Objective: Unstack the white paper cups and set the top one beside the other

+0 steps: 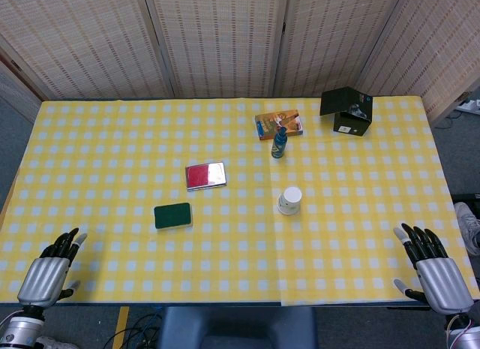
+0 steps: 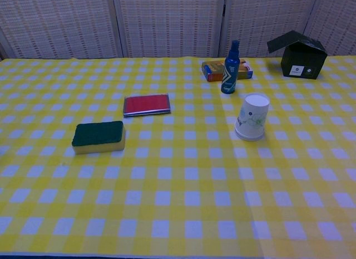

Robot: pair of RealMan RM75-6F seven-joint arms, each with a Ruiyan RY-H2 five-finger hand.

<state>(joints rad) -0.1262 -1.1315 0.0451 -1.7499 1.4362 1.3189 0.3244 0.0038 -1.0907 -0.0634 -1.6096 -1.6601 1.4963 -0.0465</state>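
At the near edge of the table, the left hand and the right hand are seen held still above the two near corners, fingers straight and somewhat apart, nothing held; this is judged a parked pose that leaves the whole cloth open to the cameras. Neither hand appears in the chest view. A broad band of bare checked cloth lies between the hands and the first objects, so approach room is ample. Further in, a green sponge lies left of centre, with a red-topped tin just beyond it; both are well apart from the white paper cups, which stand mouth down right of centre as one nested stack, slightly tilted in the chest view. How many cups are nested cannot be told. Open cloth surrounds the stack on its near, left and right sides, so room for setting one cup beside the other is judged sufficient. Beyond it stands a blue bottle, near enough to be knocked by a careless lift, then an orange box and, far right, a black box with its lid raised.
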